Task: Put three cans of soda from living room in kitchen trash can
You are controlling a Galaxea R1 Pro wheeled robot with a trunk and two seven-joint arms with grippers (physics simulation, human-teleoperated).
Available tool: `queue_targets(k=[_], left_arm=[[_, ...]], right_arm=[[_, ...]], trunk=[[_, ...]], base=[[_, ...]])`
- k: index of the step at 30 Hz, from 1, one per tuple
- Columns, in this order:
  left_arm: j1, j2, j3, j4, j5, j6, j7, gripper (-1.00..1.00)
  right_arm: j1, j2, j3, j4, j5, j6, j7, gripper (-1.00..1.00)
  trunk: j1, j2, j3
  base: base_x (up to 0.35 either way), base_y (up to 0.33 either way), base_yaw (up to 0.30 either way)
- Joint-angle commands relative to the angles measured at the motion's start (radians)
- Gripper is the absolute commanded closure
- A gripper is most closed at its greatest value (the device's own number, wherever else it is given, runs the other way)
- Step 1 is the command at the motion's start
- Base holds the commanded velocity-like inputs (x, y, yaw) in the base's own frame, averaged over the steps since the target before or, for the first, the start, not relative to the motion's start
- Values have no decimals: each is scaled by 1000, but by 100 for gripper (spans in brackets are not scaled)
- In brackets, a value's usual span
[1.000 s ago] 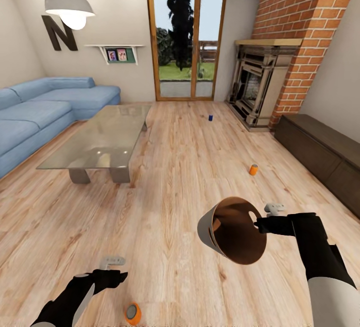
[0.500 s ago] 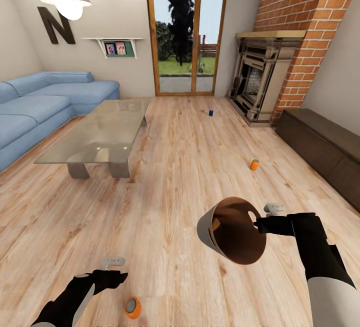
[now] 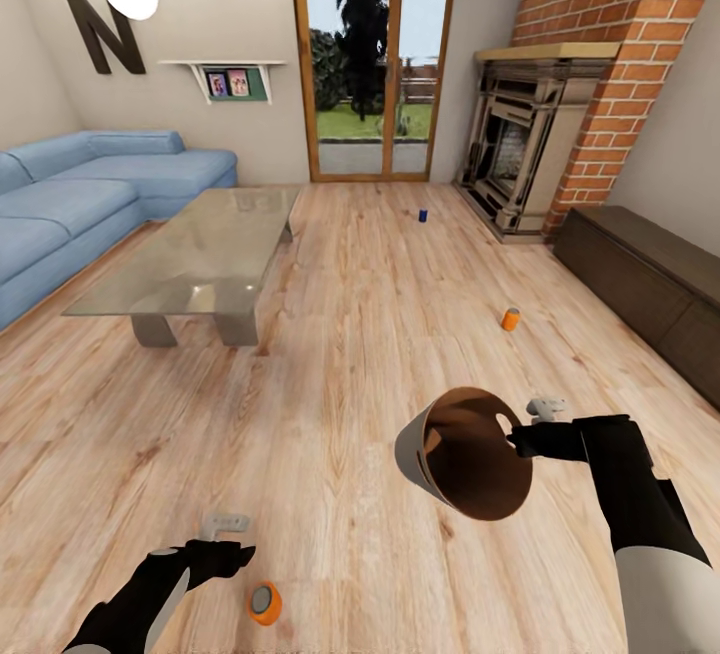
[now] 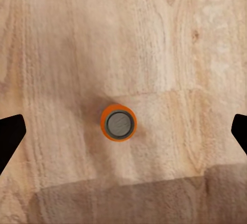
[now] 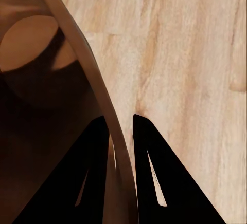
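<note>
Living room, collection step not yet begun on any can. Right gripper (image 3: 517,441) is pinched closed on the rim of the trash can (image 3: 470,454); in the right wrist view its two dark fingers (image 5: 92,172) sit either side of the thin wall, one inside, one outside. The bin is held off the floor at lower right of the head frame, tipped so its coppery inside faces the camera; nothing visible inside it. Left gripper (image 3: 235,544) hangs at lower left, jaws spread wide and empty: in the left wrist view the fingertips (image 4: 10,136) sit at the frame's two side edges with the near orange can (image 4: 119,123) upright on the wood floor (image 3: 330,354) centred between them, well below. Same can in the head view (image 3: 265,602) lies just right of the left gripper at bottom edge. Second orange can (image 3: 511,319) stands mid-right near the dark low cabinet (image 3: 650,284); blue can (image 3: 423,216) far off, upper centre, before the fireplace (image 3: 515,164). Judgement: the step in hand is the first pick-up. Next move calls for a straight descent of the left gripper over the can, closing on its side, then a transfer across to the bin mouth.
</note>
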Motion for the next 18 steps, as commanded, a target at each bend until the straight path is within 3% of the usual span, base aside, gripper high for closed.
queue_targets(k=[1,18], left_arm=[[0,0,0,0,0,0,0,-100],[0,-1,0,0,0,-1,0,-100]], right_arm=[[-5,-1,1,-2,-22,13,9,100],[-30,-10,8,-90,-20,14,17,100]], trunk=[[4,-7,-5],[69,-126,-76]], base=[[0,0,0],[0,0,0]])
